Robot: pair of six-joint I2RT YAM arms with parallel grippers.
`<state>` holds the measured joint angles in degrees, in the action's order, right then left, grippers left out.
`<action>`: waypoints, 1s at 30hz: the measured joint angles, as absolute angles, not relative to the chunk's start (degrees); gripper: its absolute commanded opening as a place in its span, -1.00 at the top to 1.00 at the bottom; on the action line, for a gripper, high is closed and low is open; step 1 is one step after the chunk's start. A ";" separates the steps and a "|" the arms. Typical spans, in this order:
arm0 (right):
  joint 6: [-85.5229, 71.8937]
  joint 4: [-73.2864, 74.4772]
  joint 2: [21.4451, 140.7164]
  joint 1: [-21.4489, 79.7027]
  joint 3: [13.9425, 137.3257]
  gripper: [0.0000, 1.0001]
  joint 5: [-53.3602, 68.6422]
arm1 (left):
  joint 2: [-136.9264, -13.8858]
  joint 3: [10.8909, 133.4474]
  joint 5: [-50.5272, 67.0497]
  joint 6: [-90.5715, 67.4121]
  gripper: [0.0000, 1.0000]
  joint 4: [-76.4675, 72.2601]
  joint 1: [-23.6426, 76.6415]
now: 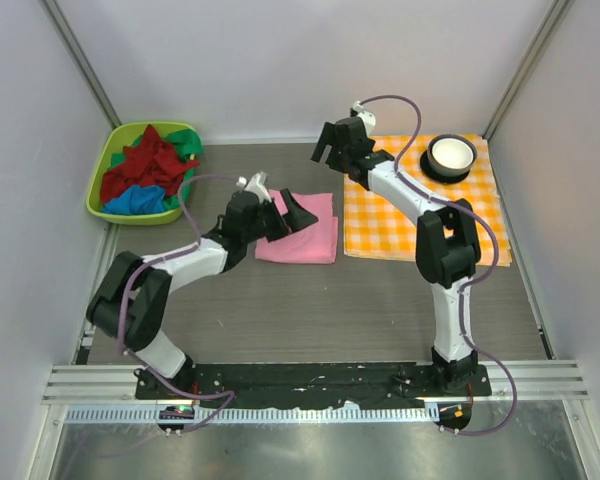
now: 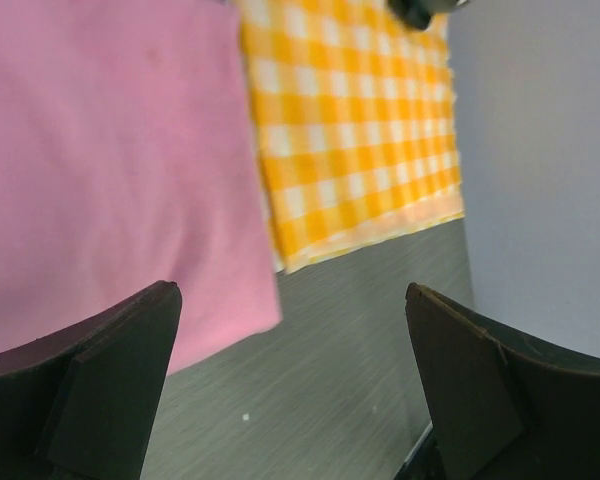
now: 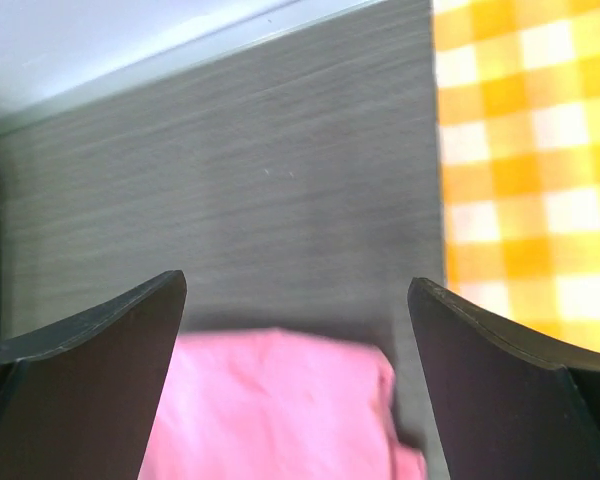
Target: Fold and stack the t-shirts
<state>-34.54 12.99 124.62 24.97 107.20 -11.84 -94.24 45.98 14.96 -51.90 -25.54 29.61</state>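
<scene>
Grey table [image 1: 310,300], green tub [image 1: 97,192] holding crumpled t-shirts [image 1: 145,170]

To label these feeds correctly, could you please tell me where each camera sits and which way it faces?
Top external: fixed above and behind the robot, looking down on the table; the left arm and right arm show whole, bases at the bottom.
Left wrist: on the left arm, looking rightward over the pink t-shirt to the checked cloth; the open left gripper frames the bottom.
Right wrist: on the right arm, looking down at the table, pink t-shirt and checked cloth; the open right gripper likewise.
Shared: all three show the pink t-shirt and checked cloth.
</scene>
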 measured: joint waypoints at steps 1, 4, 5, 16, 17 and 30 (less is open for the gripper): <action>-33.67 13.82 121.47 25.21 103.90 -0.99 -12.93 | -92.27 48.29 14.87 -51.18 -0.99 -22.17 29.61; -31.88 15.20 113.73 25.98 97.93 -0.99 -14.70 | -86.59 55.72 13.56 -48.51 -0.99 -12.47 29.61; -31.35 15.81 110.54 26.33 95.94 -0.99 -15.16 | -84.71 58.43 12.84 -47.35 -1.00 -9.26 29.63; -30.48 22.98 85.95 33.50 77.73 -0.99 -22.81 | -75.00 64.51 3.84 -42.37 -0.99 16.12 29.12; -30.74 24.23 83.92 34.59 75.00 -0.99 -23.75 | -75.24 62.63 3.86 -42.57 -1.00 17.02 29.12; -34.72 31.94 66.94 45.84 61.06 -0.99 -31.27 | -92.40 55.83 3.62 -43.29 -1.00 16.58 29.56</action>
<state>-34.72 31.94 66.94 45.84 61.06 -31.27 -92.40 55.83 3.62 -43.29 16.58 29.56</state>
